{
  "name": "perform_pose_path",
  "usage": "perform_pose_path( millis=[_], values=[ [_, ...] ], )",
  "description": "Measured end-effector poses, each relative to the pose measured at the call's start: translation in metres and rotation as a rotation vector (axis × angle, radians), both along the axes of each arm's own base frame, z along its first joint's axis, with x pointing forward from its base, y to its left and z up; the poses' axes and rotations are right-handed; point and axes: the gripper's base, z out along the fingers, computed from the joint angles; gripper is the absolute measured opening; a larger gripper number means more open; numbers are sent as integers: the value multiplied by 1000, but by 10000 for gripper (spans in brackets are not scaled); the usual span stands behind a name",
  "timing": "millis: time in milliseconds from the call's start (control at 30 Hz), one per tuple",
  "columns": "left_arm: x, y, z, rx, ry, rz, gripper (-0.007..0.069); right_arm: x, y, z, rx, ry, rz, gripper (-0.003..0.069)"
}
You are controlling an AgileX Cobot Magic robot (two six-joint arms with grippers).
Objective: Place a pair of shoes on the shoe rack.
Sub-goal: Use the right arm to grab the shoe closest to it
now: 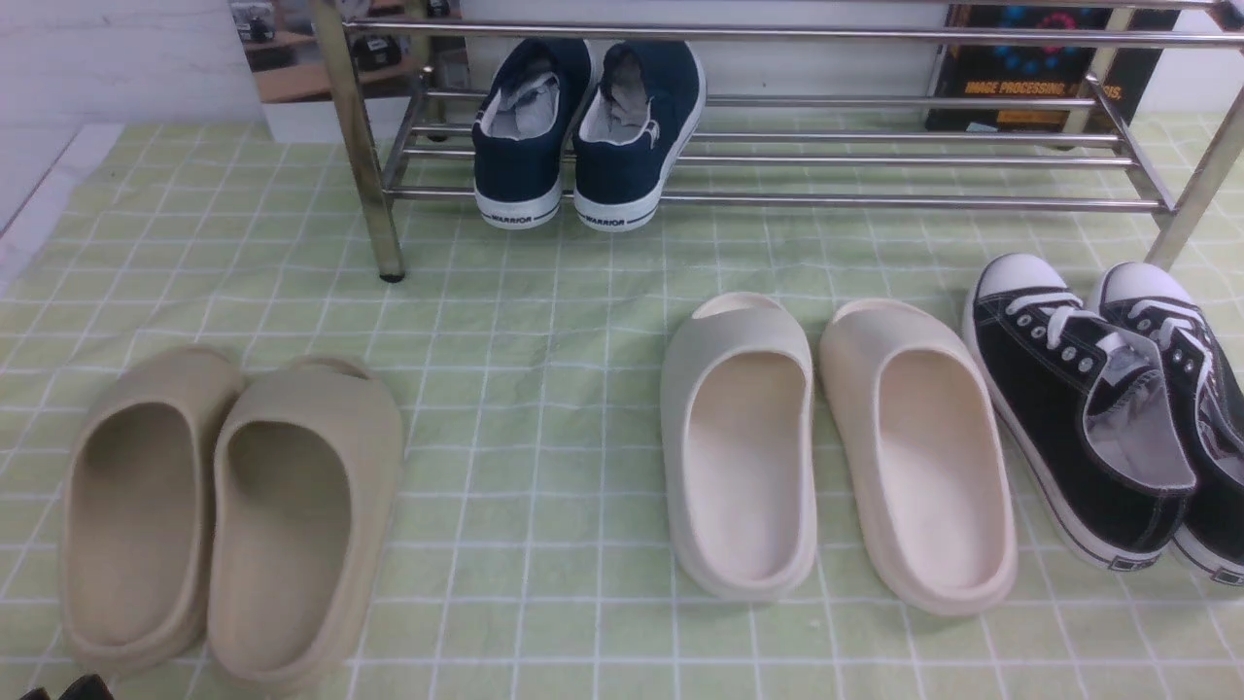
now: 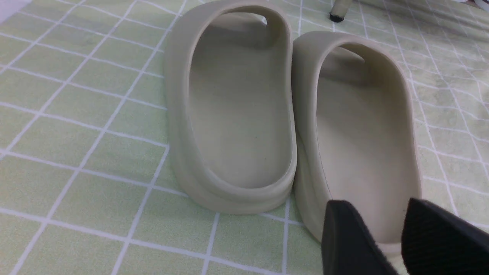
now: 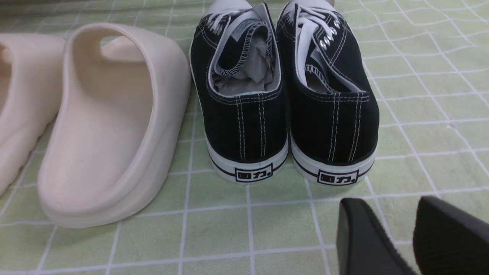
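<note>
The pair of shoes, black canvas sneakers with white toe caps, stands on the cloth at the right: one beside the other, toes toward the shoe rack. In the right wrist view their heels face me. My right gripper hovers open just behind the right sneaker's heel, with only cloth between its fingers. My left gripper is open too, above the heel rim of a beige slide. Only its fingertips show in the front view.
Navy WARRIOR sneakers sit on the rack's lower shelf at its left end. Beige slides lie front left and cream slides in the middle, the nearer one close beside the black sneakers. Green checked cloth covers the floor.
</note>
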Motion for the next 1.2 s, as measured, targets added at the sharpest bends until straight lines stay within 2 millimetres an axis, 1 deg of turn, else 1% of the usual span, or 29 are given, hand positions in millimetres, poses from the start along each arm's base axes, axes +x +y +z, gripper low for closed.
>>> perform_pose_path(
  millis=[33, 467, 567, 600, 633, 667, 800, 933, 1033, 1100, 1167, 1200],
  values=[
    [0, 0, 0, 0, 0, 0, 237, 0, 2, 0, 91, -2, 0, 246],
    [0, 0, 0, 0, 0, 0, 237, 0, 7, 1, 279, -3, -7, 246],
    [0, 0, 0, 0, 0, 0, 237, 0, 15, 2, 641, 8, -17, 246],
    [0, 0, 0, 0, 0, 0, 237, 0, 15, 2, 657, 10, -18, 246],
    [0, 0, 0, 0, 0, 0, 237, 0, 17, 3, 754, 13, -18, 246],
    [0, 0, 0, 0, 0, 0, 237, 0, 18, 4, 795, 6, -19, 246],
    [0, 0, 0, 0, 0, 0, 237, 2, 15, 8, 804, -50, -35, 246],
    [0, 0, 0, 0, 0, 0, 237, 3, 11, 11, 730, -101, -45, 246],
    [0, 0, 0, 0, 0, 0, 237, 3, 10, 15, 638, -124, -27, 246],
    [0, 0, 0, 0, 0, 0, 237, 1, 10, 25, 556, -158, 0, 237],
    [0, 0, 0, 0, 0, 0, 237, -2, 10, 50, 407, -238, 40, 213],
    [0, 0, 0, 0, 0, 0, 237, -2, 10, 50, 396, -237, 41, 211]
  ],
)
